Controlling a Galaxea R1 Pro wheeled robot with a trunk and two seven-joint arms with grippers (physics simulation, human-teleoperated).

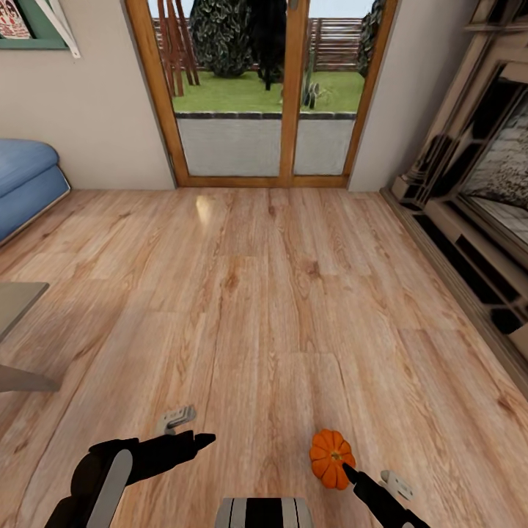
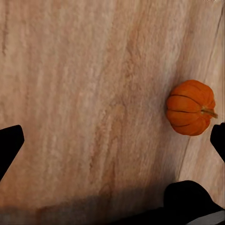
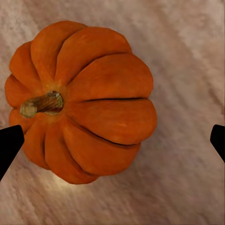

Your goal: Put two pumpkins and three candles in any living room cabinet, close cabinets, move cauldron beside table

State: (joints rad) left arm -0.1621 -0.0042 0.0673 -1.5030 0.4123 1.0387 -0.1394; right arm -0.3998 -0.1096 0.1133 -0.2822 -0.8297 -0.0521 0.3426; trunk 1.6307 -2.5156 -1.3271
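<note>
I see the sofa (image 1: 26, 183) cut off, the bench (image 1: 15, 308) corner only, right fingers (image 1: 350, 473) partly covering the pumpkin (image 1: 328, 456).

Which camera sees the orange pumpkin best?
The right wrist view: the pumpkin is big there, with ribs and stem plain. The head view shows it small on the floor by the right gripper; the left wrist view shows it off to one side.
</note>
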